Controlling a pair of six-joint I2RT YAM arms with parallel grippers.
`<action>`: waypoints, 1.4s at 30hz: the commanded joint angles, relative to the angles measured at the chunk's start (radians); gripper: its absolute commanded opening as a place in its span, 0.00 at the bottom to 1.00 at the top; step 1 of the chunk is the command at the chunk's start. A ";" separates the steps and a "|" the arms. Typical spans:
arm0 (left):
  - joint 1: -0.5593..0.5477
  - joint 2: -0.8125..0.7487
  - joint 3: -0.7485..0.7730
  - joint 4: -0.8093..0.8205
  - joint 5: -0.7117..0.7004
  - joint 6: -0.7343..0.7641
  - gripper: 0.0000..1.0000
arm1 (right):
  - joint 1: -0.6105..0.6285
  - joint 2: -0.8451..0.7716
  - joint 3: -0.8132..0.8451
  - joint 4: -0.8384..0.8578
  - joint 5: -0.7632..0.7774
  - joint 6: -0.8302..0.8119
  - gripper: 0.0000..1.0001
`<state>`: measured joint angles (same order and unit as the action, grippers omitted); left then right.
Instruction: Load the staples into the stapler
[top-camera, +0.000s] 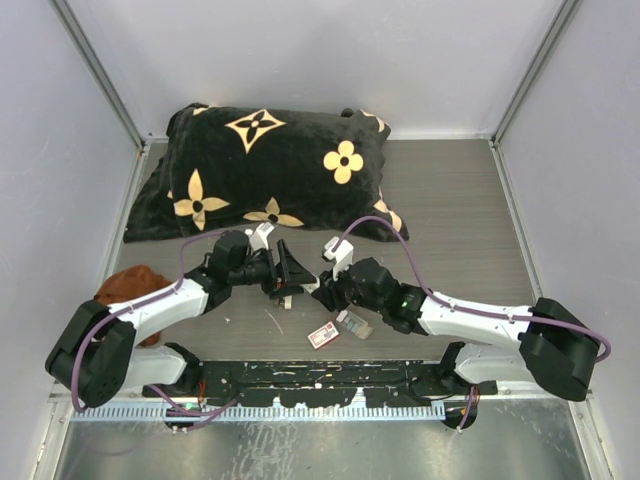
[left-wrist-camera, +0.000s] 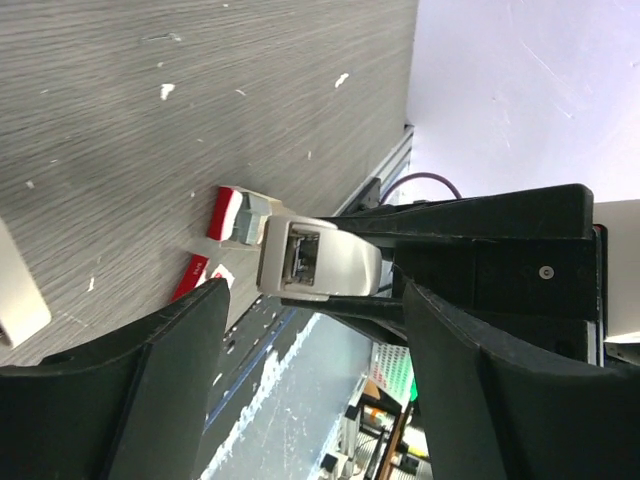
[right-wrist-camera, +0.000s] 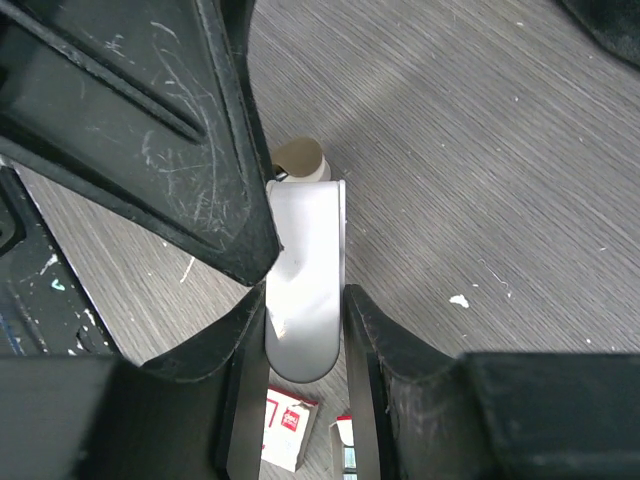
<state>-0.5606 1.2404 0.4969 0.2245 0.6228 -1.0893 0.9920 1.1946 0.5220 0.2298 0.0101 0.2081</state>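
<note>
The stapler (right-wrist-camera: 305, 290) has a silvery-grey top arm, and my right gripper (right-wrist-camera: 305, 335) is shut on it, one finger on each side. In the left wrist view its grey front end (left-wrist-camera: 320, 258) shows just past my left gripper (left-wrist-camera: 315, 297), whose fingers stand wide apart and touch nothing. Both grippers meet at the table's near middle: left (top-camera: 285, 270), right (top-camera: 322, 290). The staples lie on the table below them: the red-and-white box (top-camera: 322, 335) (right-wrist-camera: 290, 430) and the small grey tray (top-camera: 355, 322) (left-wrist-camera: 250, 215) beside it.
A large black pillow (top-camera: 265, 170) with tan flower marks fills the back of the table. A brown plush thing (top-camera: 130, 285) lies at the left edge by the left arm. White walls close in the left, right and back sides.
</note>
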 joint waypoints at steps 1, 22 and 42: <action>-0.003 0.007 0.049 0.117 0.080 -0.024 0.69 | 0.002 -0.046 0.011 0.048 -0.026 -0.009 0.01; -0.012 0.020 0.039 0.161 0.111 -0.015 0.13 | -0.024 -0.168 -0.011 0.012 -0.081 0.039 0.83; -0.031 -0.079 0.057 0.209 0.287 0.112 0.08 | -0.254 -0.026 0.044 0.166 -0.903 0.376 0.42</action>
<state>-0.5854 1.1904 0.5083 0.3676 0.8696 -1.0054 0.7395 1.1679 0.5220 0.2817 -0.7963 0.5194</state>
